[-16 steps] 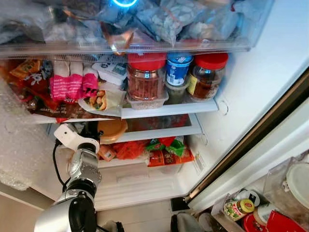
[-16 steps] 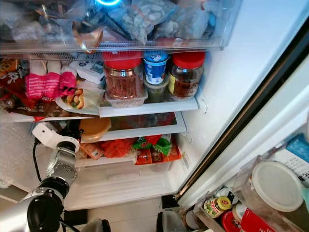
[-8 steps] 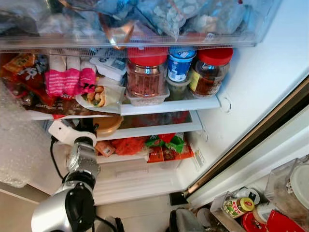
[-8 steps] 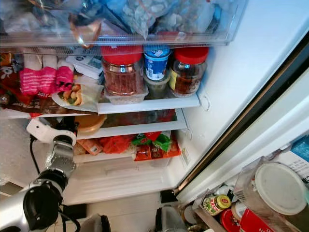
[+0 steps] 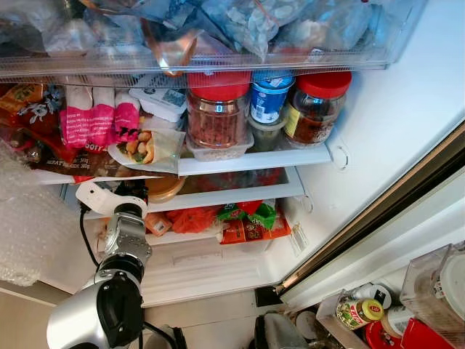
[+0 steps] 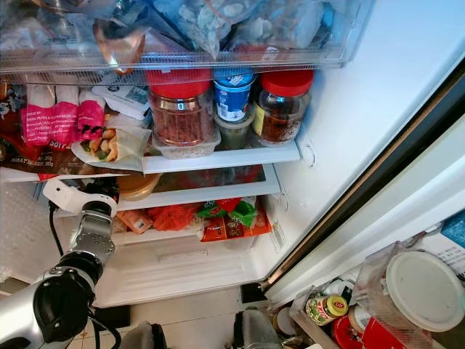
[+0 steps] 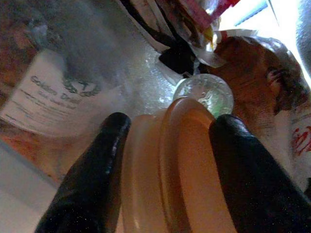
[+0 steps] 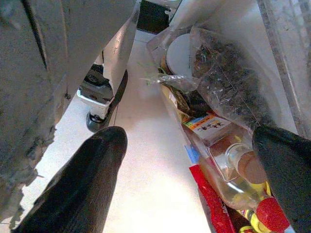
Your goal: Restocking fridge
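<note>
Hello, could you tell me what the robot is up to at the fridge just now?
It is restocking the open fridge. Its left claw is reaching into the middle shelf and is closed around an orange lidded tub, which sits at the left end of that shelf. On the shelf above stand two red-lidded jars with a blue-topped pot between them. The right claw hangs open over the floor, above some bottles and packets.
</note>
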Robot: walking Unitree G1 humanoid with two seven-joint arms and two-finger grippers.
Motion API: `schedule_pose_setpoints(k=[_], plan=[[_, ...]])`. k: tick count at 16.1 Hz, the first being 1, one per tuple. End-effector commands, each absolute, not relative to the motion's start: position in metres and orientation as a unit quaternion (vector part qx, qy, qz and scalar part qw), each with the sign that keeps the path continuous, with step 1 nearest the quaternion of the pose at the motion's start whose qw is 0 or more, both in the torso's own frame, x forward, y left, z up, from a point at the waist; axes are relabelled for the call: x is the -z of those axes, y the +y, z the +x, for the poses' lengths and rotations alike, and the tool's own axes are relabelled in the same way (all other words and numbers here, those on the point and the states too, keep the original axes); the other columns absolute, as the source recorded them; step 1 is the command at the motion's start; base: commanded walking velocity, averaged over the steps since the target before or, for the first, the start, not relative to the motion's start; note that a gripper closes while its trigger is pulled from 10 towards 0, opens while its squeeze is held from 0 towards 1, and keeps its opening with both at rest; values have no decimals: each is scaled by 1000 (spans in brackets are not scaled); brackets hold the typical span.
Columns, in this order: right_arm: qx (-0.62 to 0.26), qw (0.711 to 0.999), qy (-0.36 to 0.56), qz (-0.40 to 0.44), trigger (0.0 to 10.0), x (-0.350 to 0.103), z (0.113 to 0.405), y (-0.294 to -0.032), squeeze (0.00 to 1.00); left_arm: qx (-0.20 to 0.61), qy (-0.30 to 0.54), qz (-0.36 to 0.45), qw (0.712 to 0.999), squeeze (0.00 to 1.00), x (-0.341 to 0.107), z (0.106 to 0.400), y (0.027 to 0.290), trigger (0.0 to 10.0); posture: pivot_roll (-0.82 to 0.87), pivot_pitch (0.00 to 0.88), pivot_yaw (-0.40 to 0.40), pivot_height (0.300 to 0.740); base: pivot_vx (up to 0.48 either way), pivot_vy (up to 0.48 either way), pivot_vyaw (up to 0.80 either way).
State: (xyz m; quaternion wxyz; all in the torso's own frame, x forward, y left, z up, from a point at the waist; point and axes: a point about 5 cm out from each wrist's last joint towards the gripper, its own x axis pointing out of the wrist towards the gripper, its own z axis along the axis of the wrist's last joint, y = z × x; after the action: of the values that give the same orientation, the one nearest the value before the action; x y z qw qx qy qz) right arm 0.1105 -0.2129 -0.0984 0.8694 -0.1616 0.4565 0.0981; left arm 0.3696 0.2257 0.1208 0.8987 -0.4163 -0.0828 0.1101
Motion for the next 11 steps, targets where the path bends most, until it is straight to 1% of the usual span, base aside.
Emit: schedule_pose_setpoints(k=[1, 5, 6, 7, 10, 11], plan=[[-119, 841, 500, -167, 10000, 108, 85, -208, 0, -92, -93, -422, 897, 1000, -128, 374, 223, 10000, -301, 191, -81, 657, 0, 0, 0], [-117, 843, 498, -168, 10000, 107, 93, -205, 0, -76, -101, -430, 894, 1000, -130, 375, 220, 10000, -283, 172, -66, 657, 0, 0, 0], [-115, 844, 496, -168, 10000, 107, 96, -204, 0, -67, -100, -423, 898, 0, -129, 374, 219, 10000, -277, 165, -59, 657, 0, 0, 0], [-113, 845, 495, -168, 10000, 107, 97, -204, 0, -67, -102, -418, 900, 0, -129, 373, 220, 10000, -276, 163, -58, 657, 0, 0, 0], [-111, 846, 493, -167, 10000, 106, 101, -203, 0, -73, -109, -434, 891, 0, -128, 370, 228, 10000, -264, 149, -46, 657, 0, 0, 0], [-111, 846, 494, -168, 10000, 106, 103, -202, 0, -73, -110, -431, 893, 0, -127, 369, 229, 10000, -256, 141, -42, 657, 0, 0, 0]])
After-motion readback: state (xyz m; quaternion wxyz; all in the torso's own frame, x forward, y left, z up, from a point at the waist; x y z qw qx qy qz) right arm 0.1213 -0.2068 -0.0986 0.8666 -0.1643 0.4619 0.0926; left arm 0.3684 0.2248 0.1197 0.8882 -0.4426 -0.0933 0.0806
